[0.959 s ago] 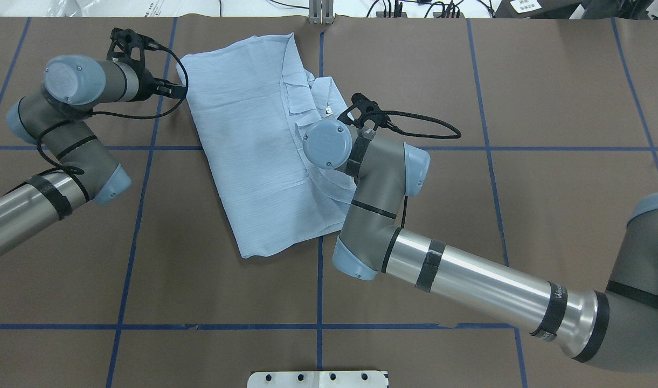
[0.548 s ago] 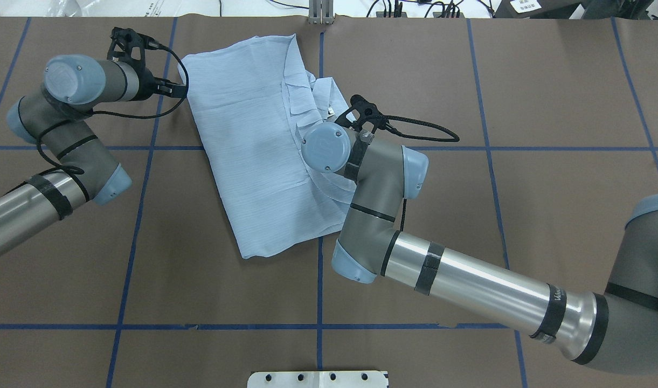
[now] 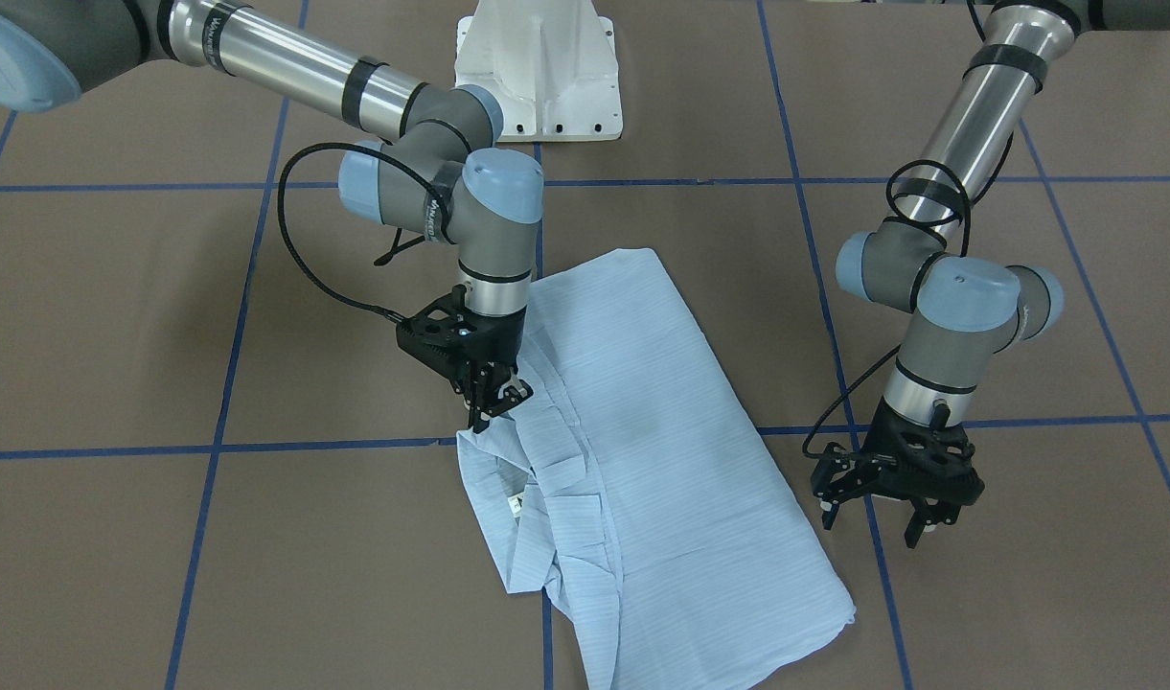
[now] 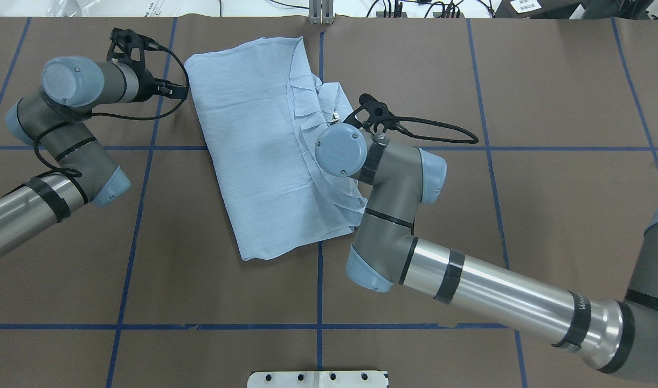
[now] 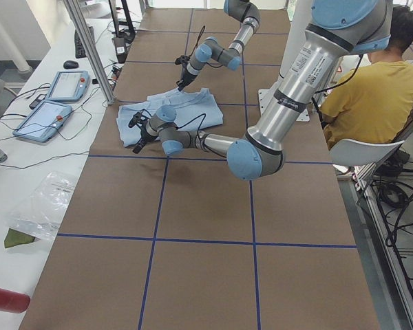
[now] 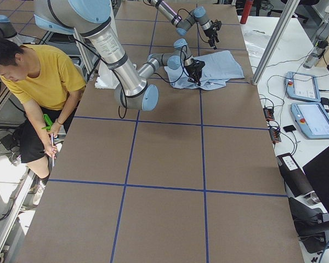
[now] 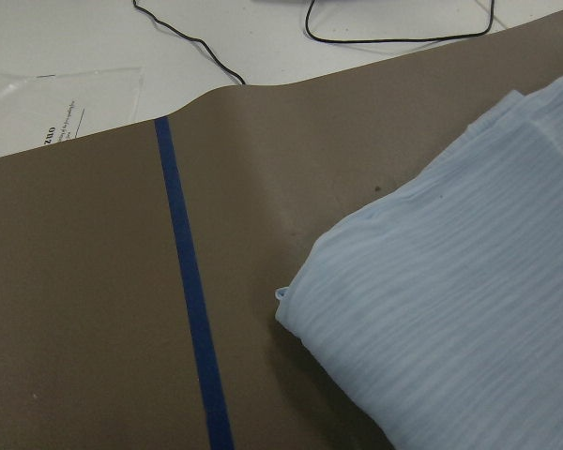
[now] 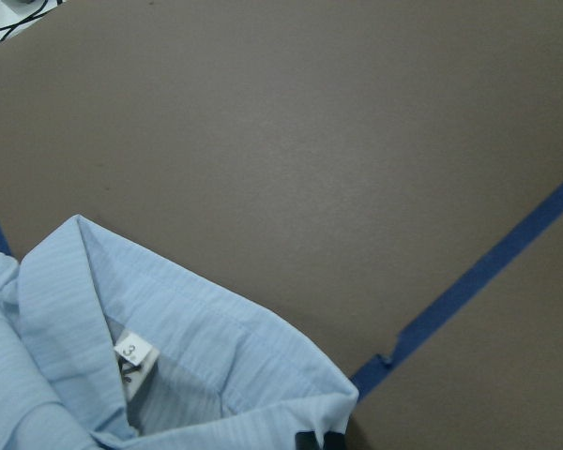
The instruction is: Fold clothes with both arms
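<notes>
Overhead camera looked forward and down, base at 6 o'clock; front camera faced it, base at 12. End cameras viewed the table lengthwise from afar. Wrist cameras hung close above the shirt, common to all views.

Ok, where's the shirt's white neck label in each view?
Front-facing: neck label low, left of centre, below the right pincer.
Overhead: label upper centre, near the right edge of the shirt.
Exterior left: too small to tell.
Exterior right: too small to tell.
Left wrist: not in it.
Right wrist: label lower left.
Landmark: the collar around it.
</notes>
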You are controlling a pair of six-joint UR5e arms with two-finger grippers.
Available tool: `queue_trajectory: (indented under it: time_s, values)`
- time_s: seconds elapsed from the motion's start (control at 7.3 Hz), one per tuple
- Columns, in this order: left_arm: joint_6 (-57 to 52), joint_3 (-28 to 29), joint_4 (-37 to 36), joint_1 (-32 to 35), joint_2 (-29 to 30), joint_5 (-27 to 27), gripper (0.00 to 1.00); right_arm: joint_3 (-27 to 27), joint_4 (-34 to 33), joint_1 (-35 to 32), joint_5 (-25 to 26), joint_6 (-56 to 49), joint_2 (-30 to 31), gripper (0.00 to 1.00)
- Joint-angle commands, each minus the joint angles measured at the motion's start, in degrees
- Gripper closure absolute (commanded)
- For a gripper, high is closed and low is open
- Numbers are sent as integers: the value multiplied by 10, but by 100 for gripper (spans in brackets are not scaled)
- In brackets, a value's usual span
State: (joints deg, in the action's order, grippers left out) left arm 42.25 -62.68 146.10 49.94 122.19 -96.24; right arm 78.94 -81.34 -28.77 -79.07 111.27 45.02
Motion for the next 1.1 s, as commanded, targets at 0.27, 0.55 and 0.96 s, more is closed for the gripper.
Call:
queue_trajectory:
  time_s: [0.27, 0.55, 0.96]
  values:
    - [10, -18, 0, -3, -13, -1, 0, 148, -50, 29, 18, -4, 105, 96]
    - [10, -24, 0, -5, -14, -1, 0, 144, -53, 29, 18, -101, 92, 0]
    - [10, -24, 0, -8, -15, -1, 0, 73, -119, 10, 4, -156, -8, 0]
